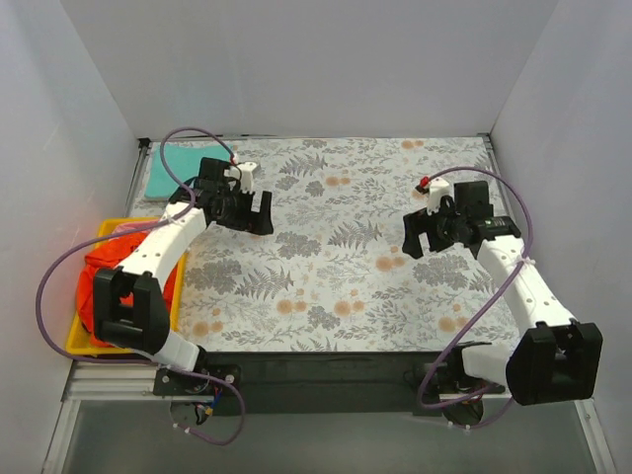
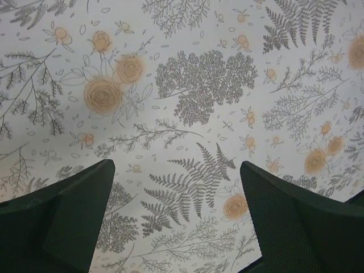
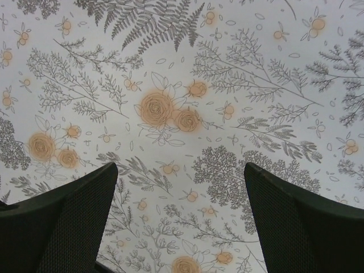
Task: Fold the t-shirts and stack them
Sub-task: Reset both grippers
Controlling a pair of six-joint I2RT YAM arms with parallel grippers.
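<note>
A folded teal-green t-shirt (image 1: 168, 170) lies at the back left corner of the table. An orange-red t-shirt (image 1: 95, 281) lies crumpled in the yellow tray (image 1: 75, 341) at the left, partly hidden by my left arm. The pink shirt shows behind it; the white shirt is out of view. My left gripper (image 1: 259, 214) is open and empty above the tablecloth, right of the teal-green shirt; its wrist view shows only cloth between the fingers (image 2: 74, 210). My right gripper (image 1: 423, 235) is open and empty above the tablecloth at the right; its fingers (image 3: 296, 222) frame bare cloth.
The grey floral-print tablecloth (image 1: 336, 257) covers the table. White walls close in the back and both sides. The yellow tray sits on the table's left front corner. Purple cables loop from both arms.
</note>
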